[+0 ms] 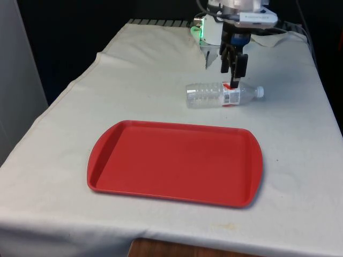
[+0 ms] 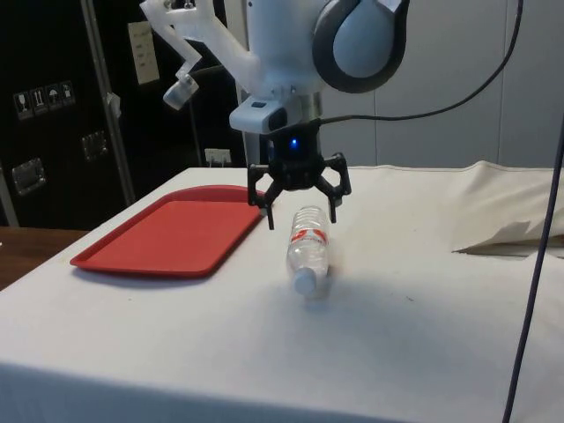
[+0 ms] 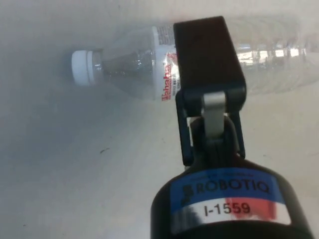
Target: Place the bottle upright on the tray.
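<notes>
Bottle (image 1: 224,95) lies flat (cap toward front view's right), lengthwise across table.

**Room / backdrop**

White cloth (image 1: 161,80) covers table, wrinkled and folded near one end (image 2: 502,233). Wood tabletop edge (image 1: 177,249) shows below cloth hem. Black curtains (image 1: 80,32) behind. Side view: dark cabinets (image 2: 53,132) with labels, pale wall (image 2: 458,79), black cable (image 2: 538,256) hanging.

Gripper (image 1: 234,72) over toppled bottle (image 1: 222,95)
Clear bottle lies sideways w/ cap toward front view's right, just beyond red tray (image 1: 107,166).
</notes>
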Robot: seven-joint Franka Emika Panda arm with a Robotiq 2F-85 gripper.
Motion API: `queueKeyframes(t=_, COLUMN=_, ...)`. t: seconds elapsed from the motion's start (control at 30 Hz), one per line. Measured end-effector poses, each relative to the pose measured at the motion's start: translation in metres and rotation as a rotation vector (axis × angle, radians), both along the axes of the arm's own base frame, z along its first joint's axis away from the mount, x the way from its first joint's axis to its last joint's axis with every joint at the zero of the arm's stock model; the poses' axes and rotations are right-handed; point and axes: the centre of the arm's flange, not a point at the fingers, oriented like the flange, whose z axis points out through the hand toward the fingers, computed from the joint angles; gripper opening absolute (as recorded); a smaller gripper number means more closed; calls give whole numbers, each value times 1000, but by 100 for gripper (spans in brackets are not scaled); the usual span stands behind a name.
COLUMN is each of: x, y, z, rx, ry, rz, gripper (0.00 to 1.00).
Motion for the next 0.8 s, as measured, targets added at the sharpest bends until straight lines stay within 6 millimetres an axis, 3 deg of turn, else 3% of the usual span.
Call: queueKeyframes(t=0.8, x=-1, y=5, z=0, rx=-56, ry=-16, rz=8, gripper=100)
